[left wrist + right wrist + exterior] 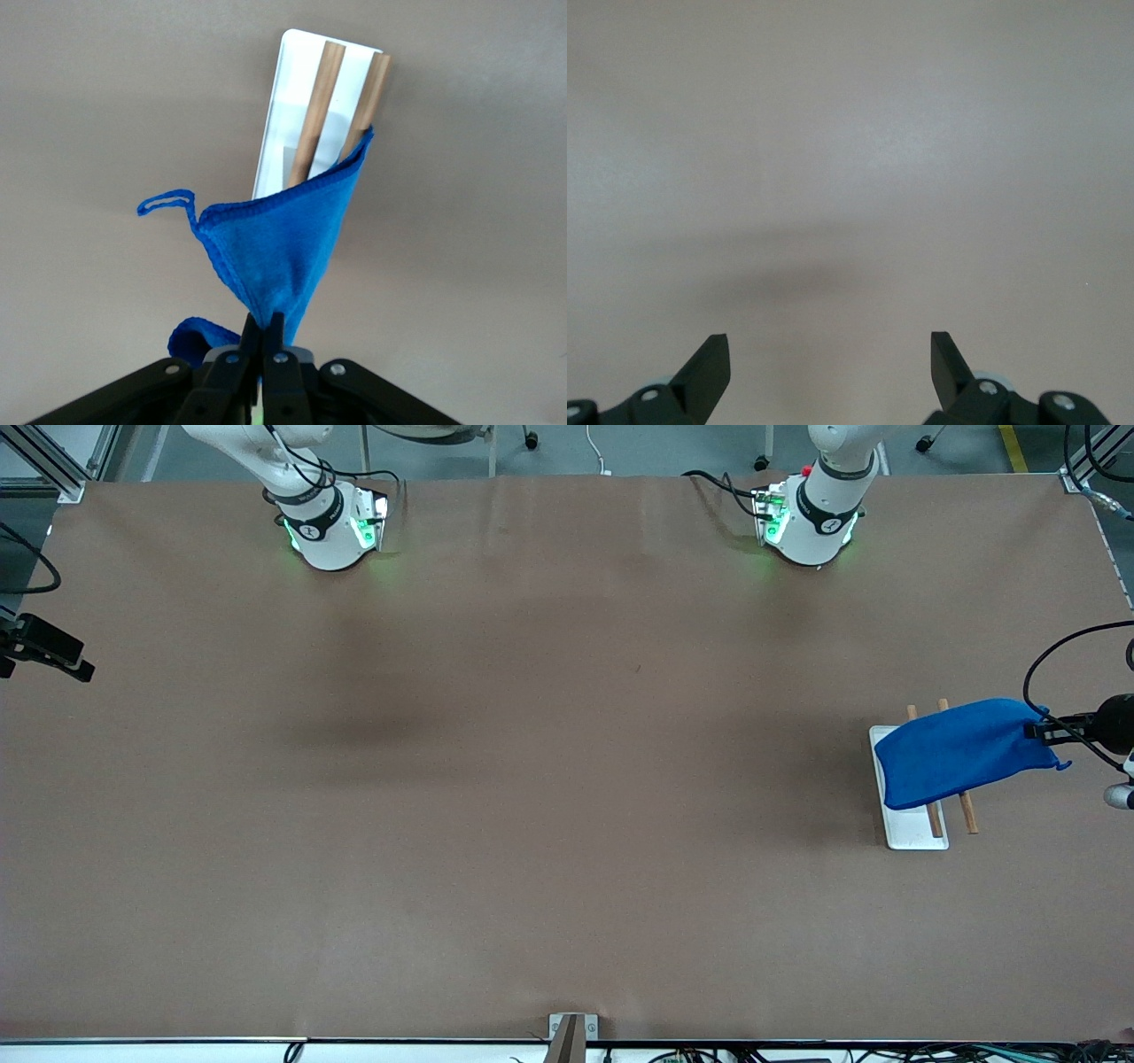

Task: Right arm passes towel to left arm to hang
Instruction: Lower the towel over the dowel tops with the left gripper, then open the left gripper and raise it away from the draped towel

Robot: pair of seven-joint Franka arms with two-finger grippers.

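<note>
One towel (961, 751) draped over two wooden rods (967, 813) on one white base (912, 831), at the left arm's end of the table (532, 779). Left gripper (1035, 731) clamped on towel corner above the table's edge there. Right gripper (830, 354) spread wide, empty, waiting over bare tabletop.

The right gripper (830, 363) hangs over the bare brown table (850, 133), its two black fingers (709, 363) spread wide apart.
</note>
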